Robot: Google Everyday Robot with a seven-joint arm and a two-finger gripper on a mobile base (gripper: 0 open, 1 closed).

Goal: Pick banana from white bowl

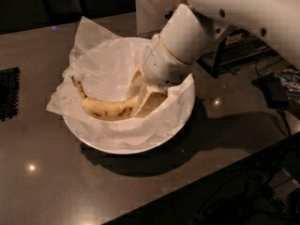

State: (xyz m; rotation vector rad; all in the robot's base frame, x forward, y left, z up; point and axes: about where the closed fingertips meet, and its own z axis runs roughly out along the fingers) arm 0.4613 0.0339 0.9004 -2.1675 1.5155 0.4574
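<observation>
The banana (107, 109), yellow with brown speckles and a dark stem tip at its left end, is held curved in the white bowl (125, 146) above crinkled white tissue paper (101, 64). My gripper (143, 101) reaches down into the right half of the bowl from the upper right. Its pale fingers (151, 104) are closed on the banana's right end, which is hidden between them. The banana's stem end is tilted up towards the left rim.
The bowl stands on a dark glossy counter (42, 172). A black wire rack (8, 93) is at the left edge. Dark equipment and cables (234, 50) sit at the back right. The counter's front edge (187, 182) runs diagonally at the lower right.
</observation>
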